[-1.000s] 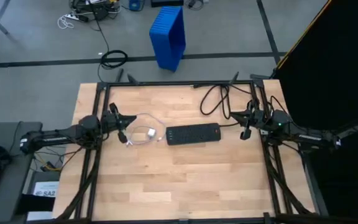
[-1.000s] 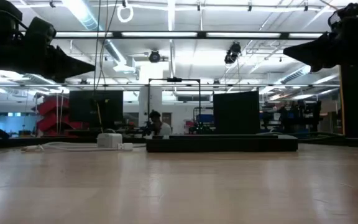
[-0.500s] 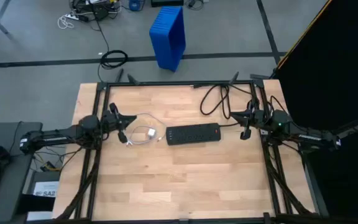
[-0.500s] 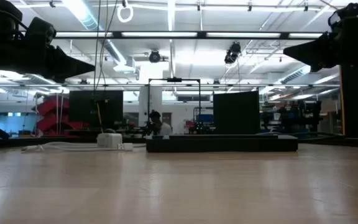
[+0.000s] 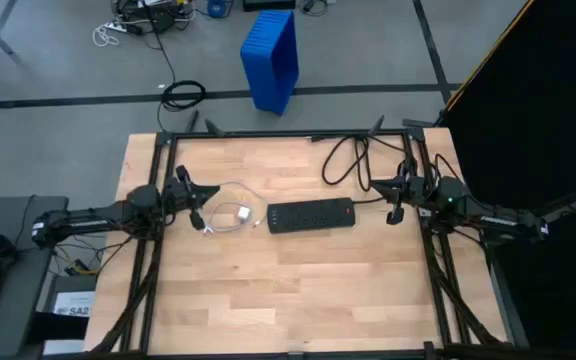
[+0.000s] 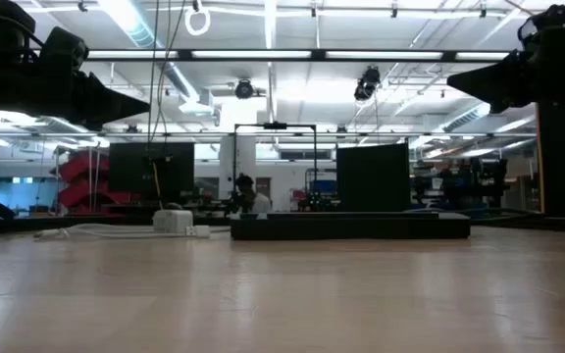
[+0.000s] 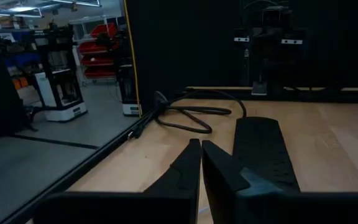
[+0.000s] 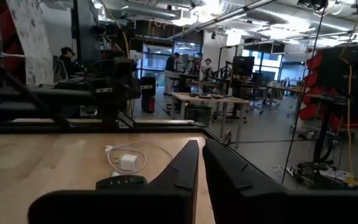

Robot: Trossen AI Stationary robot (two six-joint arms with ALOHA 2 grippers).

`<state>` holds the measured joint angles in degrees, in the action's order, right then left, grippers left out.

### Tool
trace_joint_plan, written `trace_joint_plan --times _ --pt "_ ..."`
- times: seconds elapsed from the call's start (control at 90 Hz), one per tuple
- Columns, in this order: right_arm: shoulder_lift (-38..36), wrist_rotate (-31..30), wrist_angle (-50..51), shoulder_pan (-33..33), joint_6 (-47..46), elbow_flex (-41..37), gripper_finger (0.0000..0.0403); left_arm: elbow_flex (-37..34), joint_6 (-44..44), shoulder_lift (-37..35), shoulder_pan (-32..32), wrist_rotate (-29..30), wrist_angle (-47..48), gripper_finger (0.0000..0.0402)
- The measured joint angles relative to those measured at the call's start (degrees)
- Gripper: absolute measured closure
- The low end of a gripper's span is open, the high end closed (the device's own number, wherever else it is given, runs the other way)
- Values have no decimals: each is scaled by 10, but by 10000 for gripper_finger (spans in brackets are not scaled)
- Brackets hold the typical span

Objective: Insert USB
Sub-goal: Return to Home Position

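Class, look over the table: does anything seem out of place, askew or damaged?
Nothing looks damaged or spilled. The white cable lies in a loose loop by the white adapter, between the left tool and the black power strip, neither plugged into the strip. The right tool waits beyond the strip.

I see a black power strip (image 5: 311, 215) centred on the worktop (image 5: 298, 290), its thick black cord (image 5: 334, 160) looping toward the far edge; a blue crate (image 5: 272, 57) stands beyond.

Thin white USB (image 5: 230, 186) lies slack, looped
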<state>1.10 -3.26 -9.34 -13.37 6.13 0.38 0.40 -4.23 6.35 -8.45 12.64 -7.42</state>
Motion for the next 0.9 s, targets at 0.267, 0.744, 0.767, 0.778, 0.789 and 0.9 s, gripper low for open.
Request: trace_joint_plan --times 0.267,0.744,0.767,0.778,0.789,0.9 --pt "0 0 0 0 0 0 396 0 0 0 0 0 0 401" --pt "0 0 0 0 0 0 397 0 0 0 0 0 0 401" --pt "0 0 0 0 0 0 396 0 0 0 0 0 0 401" --pt "0 0 0 0 0 0 396 0 0 0 0 0 0 401" --pt "0 0 0 0 0 0 396 0 0 0 0 0 0 401" --pt "0 0 0 0 0 0 397 0 0 0 0 0 0 401"
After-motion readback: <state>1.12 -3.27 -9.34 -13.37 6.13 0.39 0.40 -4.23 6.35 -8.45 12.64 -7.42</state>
